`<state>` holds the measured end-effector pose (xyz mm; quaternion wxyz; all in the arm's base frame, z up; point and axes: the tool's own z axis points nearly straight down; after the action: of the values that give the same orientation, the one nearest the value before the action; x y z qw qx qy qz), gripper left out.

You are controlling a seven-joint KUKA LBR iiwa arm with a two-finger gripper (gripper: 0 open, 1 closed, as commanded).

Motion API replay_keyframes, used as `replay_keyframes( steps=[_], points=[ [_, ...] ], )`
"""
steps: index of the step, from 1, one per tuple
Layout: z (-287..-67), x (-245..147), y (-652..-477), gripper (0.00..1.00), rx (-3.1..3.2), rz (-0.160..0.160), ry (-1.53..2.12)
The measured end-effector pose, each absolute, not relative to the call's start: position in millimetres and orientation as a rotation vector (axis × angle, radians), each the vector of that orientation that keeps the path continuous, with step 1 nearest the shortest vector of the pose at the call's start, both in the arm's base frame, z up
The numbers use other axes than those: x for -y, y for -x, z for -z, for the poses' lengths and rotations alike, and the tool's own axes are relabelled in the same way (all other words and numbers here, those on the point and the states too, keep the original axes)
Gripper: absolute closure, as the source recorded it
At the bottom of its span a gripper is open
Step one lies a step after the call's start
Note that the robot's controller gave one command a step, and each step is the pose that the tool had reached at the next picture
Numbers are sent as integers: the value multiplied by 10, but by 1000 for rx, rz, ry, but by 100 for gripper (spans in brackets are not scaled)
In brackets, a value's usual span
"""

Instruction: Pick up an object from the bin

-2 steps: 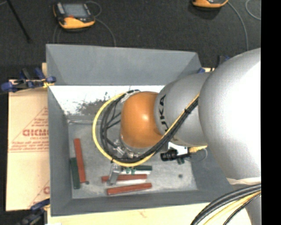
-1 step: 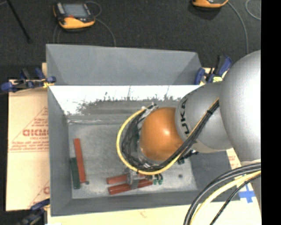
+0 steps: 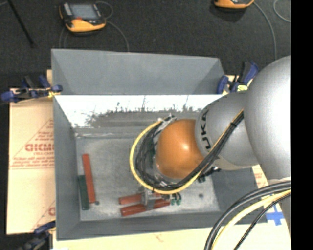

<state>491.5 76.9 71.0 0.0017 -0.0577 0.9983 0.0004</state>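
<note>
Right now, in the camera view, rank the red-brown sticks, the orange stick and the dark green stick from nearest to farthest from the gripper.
1. The red-brown sticks, bottom centre, right beside the gripper.
2. The orange stick, on the left.
3. The dark green stick, just beyond it, nearest the left wall.

The floor is dark, speckled carpet. An orange-and-black device lies on it toward the top left, a second device is cut by the top edge further right, and thin pale cables loop across the carpet beside them.
</note>
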Motion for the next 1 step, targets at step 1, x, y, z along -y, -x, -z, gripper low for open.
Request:
replay_keyframes(
  steps=[1],
  points=[
    [-1167,-929,-5077,100,-3135,1,227]
  ],
)
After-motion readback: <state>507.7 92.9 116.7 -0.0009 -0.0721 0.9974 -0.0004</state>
